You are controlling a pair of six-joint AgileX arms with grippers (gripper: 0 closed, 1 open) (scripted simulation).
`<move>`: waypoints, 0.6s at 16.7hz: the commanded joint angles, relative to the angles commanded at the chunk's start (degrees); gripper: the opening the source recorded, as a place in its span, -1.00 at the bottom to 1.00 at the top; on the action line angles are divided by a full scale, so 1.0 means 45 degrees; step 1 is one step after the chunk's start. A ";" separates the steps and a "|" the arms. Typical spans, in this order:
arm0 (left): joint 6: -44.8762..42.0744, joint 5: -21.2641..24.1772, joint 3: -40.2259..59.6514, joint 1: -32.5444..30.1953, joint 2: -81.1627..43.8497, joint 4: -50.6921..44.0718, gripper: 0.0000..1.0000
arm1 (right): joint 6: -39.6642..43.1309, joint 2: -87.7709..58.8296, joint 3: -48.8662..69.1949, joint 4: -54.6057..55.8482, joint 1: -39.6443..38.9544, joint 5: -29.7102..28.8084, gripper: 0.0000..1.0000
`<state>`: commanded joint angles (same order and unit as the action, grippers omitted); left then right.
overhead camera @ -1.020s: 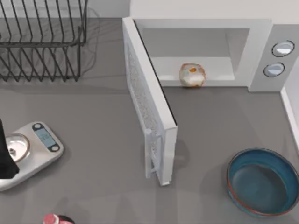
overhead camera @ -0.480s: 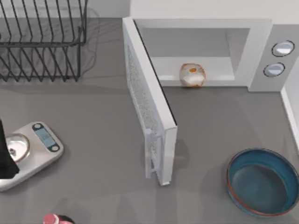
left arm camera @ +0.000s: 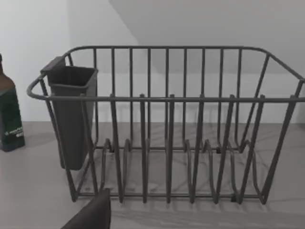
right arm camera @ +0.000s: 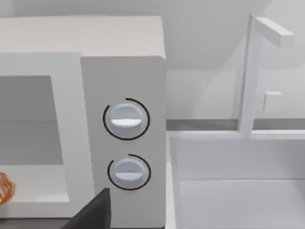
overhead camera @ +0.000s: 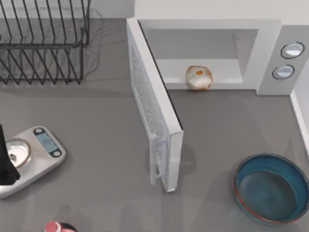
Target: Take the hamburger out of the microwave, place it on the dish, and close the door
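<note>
The first step is not yet begun; the hamburger point(overhead camera: 198, 78) sits on the microwave point(overhead camera: 270, 53) floor just inside the opening, and the door point(overhead camera: 153, 113) stands swung wide toward me; the dish point(overhead camera: 271, 188) waits empty near the table's right front corner; my left arm point(overhead camera: 6, 162) is parked at the left edge beside the scale point(overhead camera: 41, 151); of my right gripper I see perhaps a dark finger edge in its wrist view, and I cannot tell how either gripper's fingers stand; next I judge the right arm must reach into the cavity with fingers spread around the hamburger
</note>
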<state>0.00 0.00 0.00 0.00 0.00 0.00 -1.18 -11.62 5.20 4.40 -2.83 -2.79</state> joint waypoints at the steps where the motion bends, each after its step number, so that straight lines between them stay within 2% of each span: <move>1: 0.0000 0.0000 0.0000 0.0000 0.0000 0.0000 1.00 | -0.0084 -0.0825 0.0370 0.0312 -0.0200 -0.0197 1.00; 10: 0.0000 0.0000 0.0000 0.0000 0.0000 0.0000 1.00 | -0.1148 -1.1260 0.5058 0.4270 -0.2732 -0.2689 1.00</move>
<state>0.00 0.00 0.00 0.00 0.00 0.00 -6.34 -62.29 27.97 23.62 -15.13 -14.89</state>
